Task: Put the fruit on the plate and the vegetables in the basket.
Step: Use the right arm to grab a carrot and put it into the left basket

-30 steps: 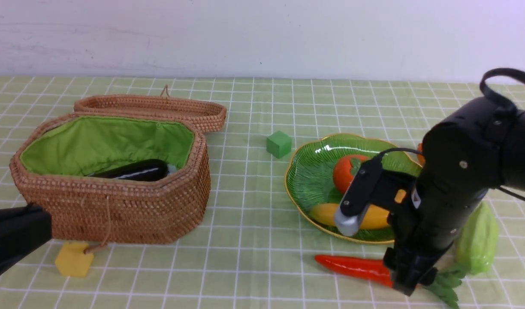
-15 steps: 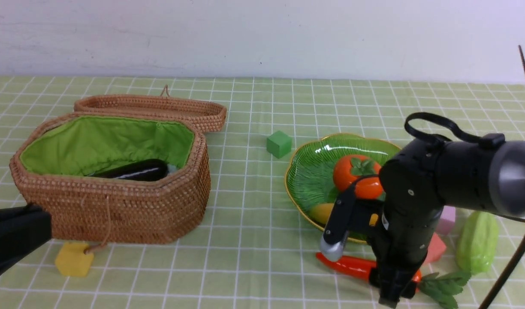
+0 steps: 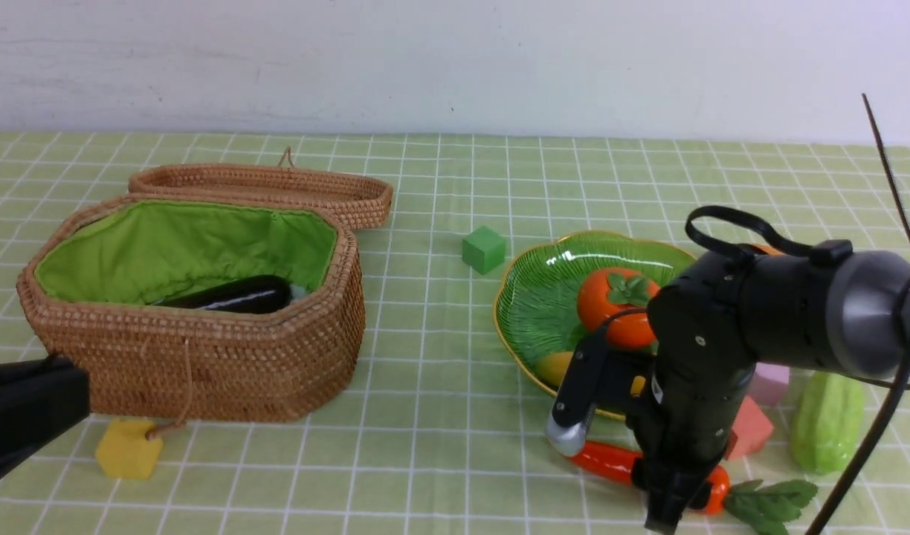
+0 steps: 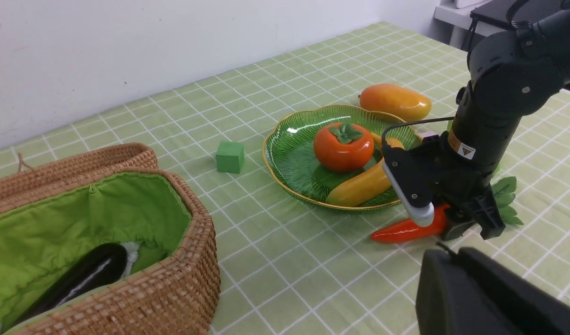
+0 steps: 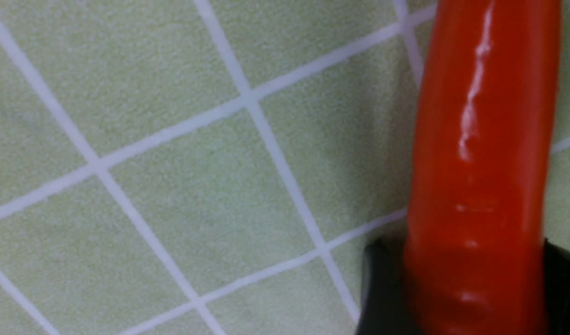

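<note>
The long red pepper [image 3: 604, 461] lies on the cloth in front of the plate [image 3: 537, 297]. My right gripper [image 3: 674, 494] is down over its thick end, and in the right wrist view its fingers [image 5: 383, 288] press both sides of the pepper [image 5: 480, 163]. The persimmon [image 3: 615, 305] and banana [image 3: 555, 365] lie on the plate. The mango [image 4: 394, 101] lies on the cloth beyond the plate. The eggplant [image 3: 236, 295] is in the basket [image 3: 202, 364]. The gourd [image 3: 827, 420] and leafy sprig [image 3: 771, 501] lie at the right. My left gripper [image 3: 79, 397] is shut and empty, in front of the basket.
The basket's woven lid [image 3: 262, 186] lies open behind it. A green cube [image 3: 483, 249] sits between basket and plate. A yellow block [image 3: 128, 448] sits in front of the basket. A pink block [image 3: 769, 384] and a coral block [image 3: 749, 431] sit right of the plate.
My right arm has swung down and to the left, and its gripper has settled onto the thick end of the red pepper. The left arm has not moved.
</note>
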Controlling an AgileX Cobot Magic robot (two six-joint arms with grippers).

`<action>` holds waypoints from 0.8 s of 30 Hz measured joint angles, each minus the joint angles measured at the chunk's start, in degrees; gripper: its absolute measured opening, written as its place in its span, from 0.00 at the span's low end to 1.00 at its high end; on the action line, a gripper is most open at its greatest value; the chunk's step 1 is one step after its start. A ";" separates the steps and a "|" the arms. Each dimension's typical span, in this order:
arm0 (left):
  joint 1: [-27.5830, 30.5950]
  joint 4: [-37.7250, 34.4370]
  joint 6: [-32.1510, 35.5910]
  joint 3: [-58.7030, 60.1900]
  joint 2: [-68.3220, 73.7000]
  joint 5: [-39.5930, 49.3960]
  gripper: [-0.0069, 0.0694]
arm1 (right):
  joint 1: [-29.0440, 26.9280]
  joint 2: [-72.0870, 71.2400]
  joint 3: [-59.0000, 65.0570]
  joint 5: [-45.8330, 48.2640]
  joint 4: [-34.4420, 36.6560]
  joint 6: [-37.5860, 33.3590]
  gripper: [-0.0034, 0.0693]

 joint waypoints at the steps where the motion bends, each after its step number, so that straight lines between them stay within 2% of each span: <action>1: 0.00 0.00 0.00 0.00 0.00 0.00 0.10 | 0.00 0.00 0.00 0.00 0.00 0.00 0.57; 8: 0.00 0.00 0.00 0.00 0.00 0.02 0.10 | 0.00 -1.98 0.00 6.00 4.03 -1.11 0.57; 13: 0.00 0.00 0.00 0.00 0.00 0.99 0.10 | 0.00 -8.91 -1.82 12.14 13.47 -1.11 0.57; 17: 0.00 0.19 -1.67 0.00 0.00 1.50 0.10 | 0.00 -13.57 -7.16 12.85 22.75 -1.11 0.57; 19: 0.00 1.10 -3.25 0.00 0.00 1.50 0.10 | 0.00 -14.02 -9.91 12.54 24.57 -1.11 0.57; 22: 0.00 7.20 -8.35 0.00 0.00 1.62 0.10 | 0.27 -13.51 -17.38 10.42 28.78 -1.16 0.57; 24: 0.00 16.95 -16.12 0.00 0.00 2.01 0.10 | 1.69 -11.22 -25.25 7.76 30.54 -2.58 0.57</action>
